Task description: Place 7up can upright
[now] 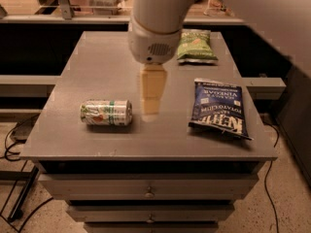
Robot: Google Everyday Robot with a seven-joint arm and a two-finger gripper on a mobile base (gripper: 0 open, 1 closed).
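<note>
The 7up can [106, 112], silvery-white with green bands and a red-orange spot, lies on its side on the front left part of the grey table [97, 62]. My gripper [151, 106] hangs from the white arm above the table's middle, just right of the can and a short gap from its end. It holds nothing that I can see.
A blue chip bag [217, 108] lies flat at the front right. A green chip bag [195, 45] lies at the back right. The table's front edge has drawers below it. Cables run on the floor at the left.
</note>
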